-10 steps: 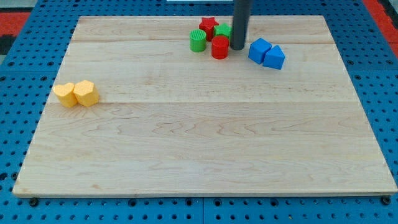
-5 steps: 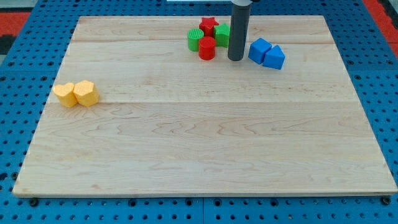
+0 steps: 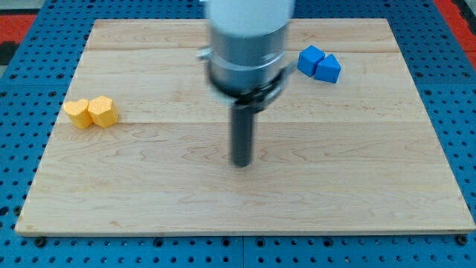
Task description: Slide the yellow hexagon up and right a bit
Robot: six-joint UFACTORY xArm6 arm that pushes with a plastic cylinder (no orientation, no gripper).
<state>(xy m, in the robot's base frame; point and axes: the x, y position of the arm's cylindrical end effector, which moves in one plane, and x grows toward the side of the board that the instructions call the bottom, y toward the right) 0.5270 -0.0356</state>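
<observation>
The wooden board (image 3: 245, 201) spans the scene. My tip (image 3: 241, 164) rests mid-board, touching nothing. The yellow hexagon (image 3: 103, 111) lies well to its left and slightly farther back, at the left edge, touching another yellow block (image 3: 77, 113).

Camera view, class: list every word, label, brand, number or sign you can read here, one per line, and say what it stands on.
None: no readable text appears anywhere in this view.
The wooden board shows only bare grain.
The two yellow blocks and two blue blocks carry no marks.
The arm's grey housing above my tip is blurred; no label can be made out.
The blue pegboard shows only holes.
</observation>
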